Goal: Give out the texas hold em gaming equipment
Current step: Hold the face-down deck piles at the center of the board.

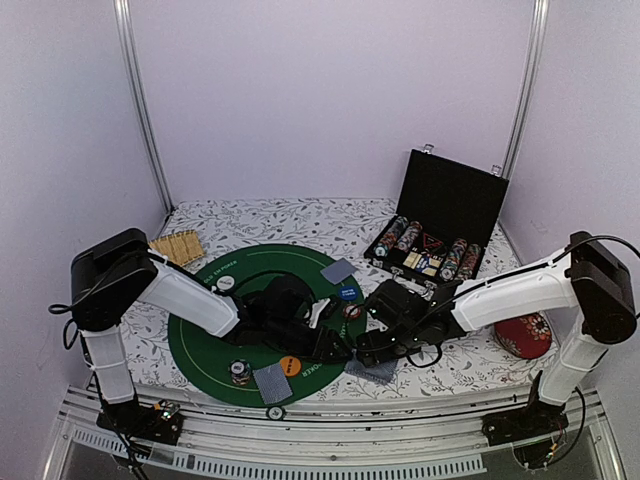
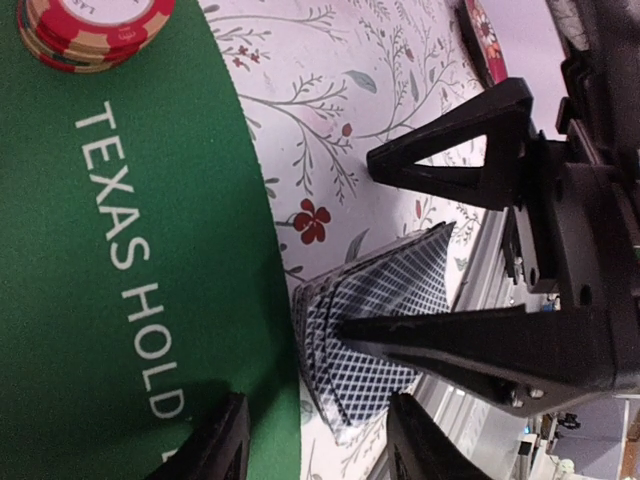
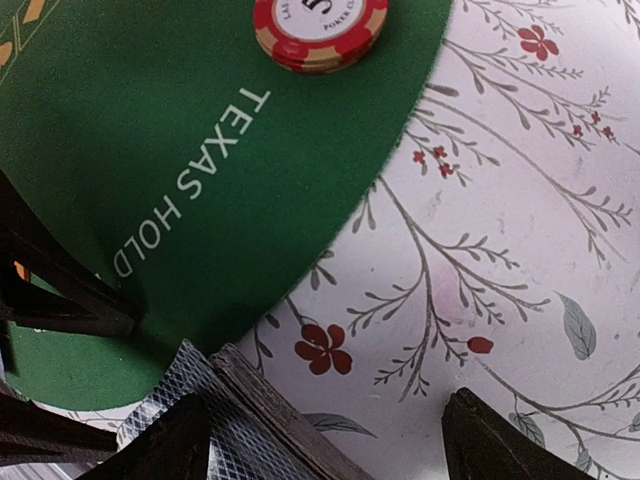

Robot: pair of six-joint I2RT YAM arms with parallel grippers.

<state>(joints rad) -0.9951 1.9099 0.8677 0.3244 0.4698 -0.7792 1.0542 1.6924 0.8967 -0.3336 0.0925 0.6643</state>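
1. The deck of cards (image 2: 375,300) lies backs up on the flowered tablecloth (image 3: 500,250), just off the near-right edge of the green mat (image 3: 150,100). Its layers are slightly staggered.
2. The right gripper (image 3: 325,420) straddles the deck with its fingers wide apart. 1 finger is against the deck's edge and the other is well clear, so it clamps nothing.
3. The left gripper (image 2: 315,445) faces the deck from the mat side, with its fingers also apart. 1 corner of the deck reaches toward the gap, and nothing is gripped.
4. A red-and-cream chip stack (image 3: 320,30) sits on the mat near the white "TEXAS HOLD" lettering.
5. Also on the mat are a far card (image 1: 339,270), a near card (image 1: 272,382), a blue chip (image 1: 348,293), an orange chip (image 1: 290,366), a white chip (image 1: 225,283) and a striped chip stack (image 1: 238,371).
6. An open black case (image 1: 455,195) holding rows of chips stands at the far right.
7. A red cushion (image 1: 522,335) lies by the right arm, and a bamboo mat (image 1: 178,247) lies at the far left.
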